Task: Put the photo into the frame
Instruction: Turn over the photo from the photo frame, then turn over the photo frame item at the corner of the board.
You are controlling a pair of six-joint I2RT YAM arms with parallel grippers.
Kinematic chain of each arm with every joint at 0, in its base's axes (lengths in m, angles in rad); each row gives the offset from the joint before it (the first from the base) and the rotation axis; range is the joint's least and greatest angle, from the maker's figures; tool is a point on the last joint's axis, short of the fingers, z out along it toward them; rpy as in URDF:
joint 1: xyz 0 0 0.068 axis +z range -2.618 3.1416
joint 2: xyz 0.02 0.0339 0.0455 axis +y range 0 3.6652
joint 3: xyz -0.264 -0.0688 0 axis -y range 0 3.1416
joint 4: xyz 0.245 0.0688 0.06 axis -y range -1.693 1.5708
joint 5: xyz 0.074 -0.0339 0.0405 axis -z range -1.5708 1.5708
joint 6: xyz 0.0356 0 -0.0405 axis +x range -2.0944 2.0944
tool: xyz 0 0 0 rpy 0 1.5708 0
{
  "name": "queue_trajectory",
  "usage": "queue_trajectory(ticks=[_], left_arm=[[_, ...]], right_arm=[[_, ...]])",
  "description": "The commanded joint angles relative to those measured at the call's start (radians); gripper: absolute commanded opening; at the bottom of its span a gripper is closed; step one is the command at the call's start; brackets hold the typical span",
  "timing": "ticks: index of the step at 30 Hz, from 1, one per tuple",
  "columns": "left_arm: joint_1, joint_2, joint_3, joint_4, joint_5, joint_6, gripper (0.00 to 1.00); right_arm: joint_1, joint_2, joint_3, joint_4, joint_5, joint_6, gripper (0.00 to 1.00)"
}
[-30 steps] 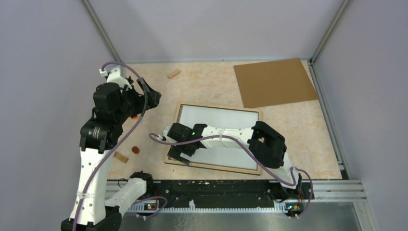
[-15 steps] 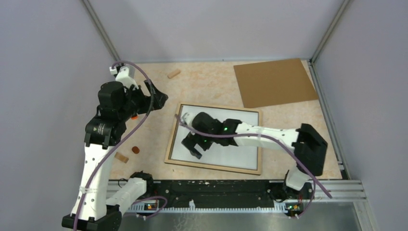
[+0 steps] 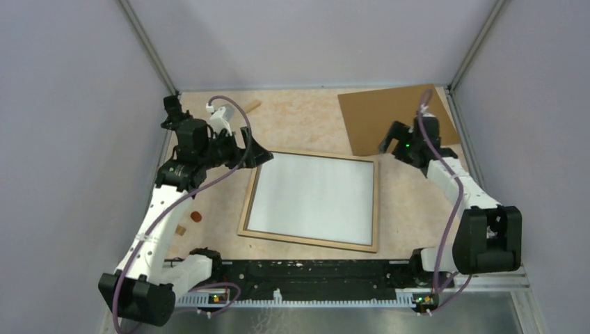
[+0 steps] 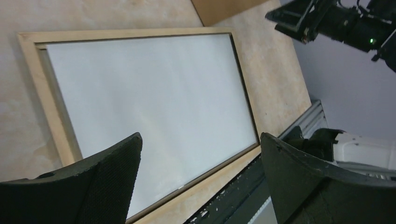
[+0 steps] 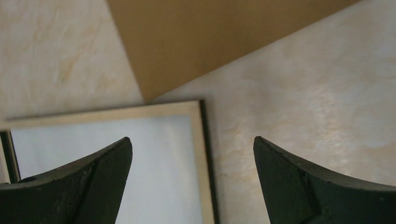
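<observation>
White-backed photo [image 3: 310, 198], seemingly, fills the wooden frame [image 3: 309, 241].

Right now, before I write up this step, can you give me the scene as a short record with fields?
frame: flat on the table, pale wood face up
inside: white sheet fills the opening; no printed image shows
backing board: brown, far right, near corner close to the frame
left pincer: open, empty, by the frame's far left corner
right pincer: open, empty, over the board's near corner
loose bits: far wooden block, near wooden block, reddish disc
</observation>
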Motion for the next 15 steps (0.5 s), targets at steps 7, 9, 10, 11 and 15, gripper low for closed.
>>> queue_trajectory(ticks=[7, 9, 10, 11, 15], left_arm=[[-0.176, 0.237, -0.079, 0.316, 0.196, -0.127, 0.98], [-0.207, 0.311, -0.069, 0.367, 0.167, -0.189, 0.98], [-0.225, 0.348, -0.055, 0.39, 0.137, -0.218, 0.98], [-0.247, 0.386, -0.041, 0.415, 0.098, -0.245, 0.98], [-0.348, 0.551, 0.078, 0.459, -0.099, -0.298, 0.98]], right_arm=[[-0.405, 0.326, 0.252, 0.127, -0.265, 0.09, 0.99], [-0.407, 0.417, 0.384, 0.044, -0.214, 0.013, 0.99], [-0.407, 0.468, 0.458, -0.01, -0.183, -0.013, 0.99], [-0.407, 0.515, 0.528, -0.054, -0.149, -0.04, 0.99], [-0.407, 0.69, 0.781, -0.201, -0.111, -0.109, 0.99]])
